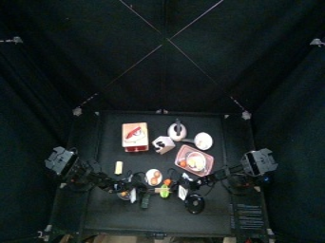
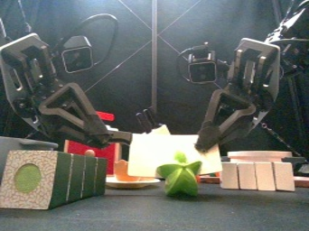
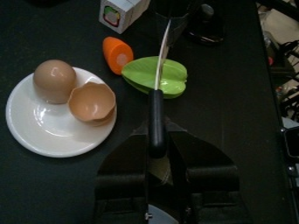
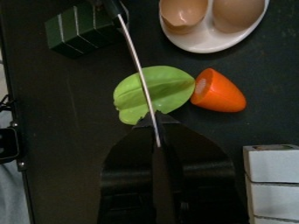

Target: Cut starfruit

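A green starfruit [image 3: 177,79] lies on the black table, also in the right wrist view [image 4: 173,86] and at the front middle in the front view [image 2: 179,174]. One knife lies across it: its black handle [image 3: 156,118] is in my left gripper [image 3: 156,147], which is shut on it. The thin silver blade [image 4: 138,74] runs over the fruit to my right gripper [image 4: 158,150], which is shut on the blade's far end. In the front view both grippers, left [image 2: 128,140] and right [image 2: 201,143], hang just behind and above the fruit.
A white plate [image 3: 33,131] with a whole egg and an open eggshell and an orange carrot piece [image 3: 117,52] lie beside the starfruit. A green kiwi-printed box [image 2: 49,178] stands front left, white blocks [image 2: 259,171] front right, a red box [image 1: 133,133] further back.
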You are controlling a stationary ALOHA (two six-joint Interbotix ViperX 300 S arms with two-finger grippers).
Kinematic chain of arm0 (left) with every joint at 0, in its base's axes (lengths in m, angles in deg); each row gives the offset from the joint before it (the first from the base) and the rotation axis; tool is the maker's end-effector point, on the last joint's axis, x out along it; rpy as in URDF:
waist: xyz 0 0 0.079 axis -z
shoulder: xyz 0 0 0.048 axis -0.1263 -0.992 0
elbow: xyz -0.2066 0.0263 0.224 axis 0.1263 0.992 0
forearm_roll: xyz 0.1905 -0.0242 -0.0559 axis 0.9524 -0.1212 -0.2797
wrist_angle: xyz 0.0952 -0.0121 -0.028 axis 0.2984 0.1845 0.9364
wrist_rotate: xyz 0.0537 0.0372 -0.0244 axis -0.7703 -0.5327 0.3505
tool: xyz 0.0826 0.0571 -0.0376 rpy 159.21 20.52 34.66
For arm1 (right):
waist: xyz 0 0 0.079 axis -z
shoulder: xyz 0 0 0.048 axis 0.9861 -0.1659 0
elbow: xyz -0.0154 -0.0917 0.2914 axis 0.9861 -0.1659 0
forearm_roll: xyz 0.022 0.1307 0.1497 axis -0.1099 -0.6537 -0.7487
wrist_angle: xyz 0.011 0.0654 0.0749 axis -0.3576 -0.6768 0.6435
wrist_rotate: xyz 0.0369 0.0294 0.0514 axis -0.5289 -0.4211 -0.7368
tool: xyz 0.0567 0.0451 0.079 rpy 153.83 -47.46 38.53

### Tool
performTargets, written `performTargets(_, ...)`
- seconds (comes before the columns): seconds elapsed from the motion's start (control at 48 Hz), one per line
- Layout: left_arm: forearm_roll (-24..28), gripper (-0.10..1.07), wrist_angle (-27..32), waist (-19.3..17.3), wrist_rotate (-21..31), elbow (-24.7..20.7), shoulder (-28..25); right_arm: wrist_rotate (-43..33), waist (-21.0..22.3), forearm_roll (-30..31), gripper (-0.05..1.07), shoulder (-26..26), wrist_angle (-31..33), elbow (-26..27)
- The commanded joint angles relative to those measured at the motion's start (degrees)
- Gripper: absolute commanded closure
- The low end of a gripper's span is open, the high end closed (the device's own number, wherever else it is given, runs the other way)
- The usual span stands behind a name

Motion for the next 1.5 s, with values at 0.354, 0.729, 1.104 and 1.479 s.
performTargets(0.354, 0.5, 0.52, 1.7, 0.0, 0.0, 1.7, 0.4, -0.2, -0.3, -0.6, 0.62, -0.2, -0.7, -1.5)
performTargets(0.729, 6.8, 0.52, 1.8, -0.5, -0.1, 1.1, 4.6, 0.0, 0.1, -0.2, 0.62, 4.0, -0.8, -1.2)
performTargets(1.104, 9.4, 0.52, 1.7, -1.9, -0.1, 1.3, 6.1, -0.1, 0.6, 0.8, 0.62, 5.6, -0.7, -1.2)
performTargets(1.479, 9.9, 0.52, 1.0, -2.5, -0.1, 0.9, 6.2, -0.1, 0.9, 0.8, 0.61, 5.8, -0.7, -1.2)
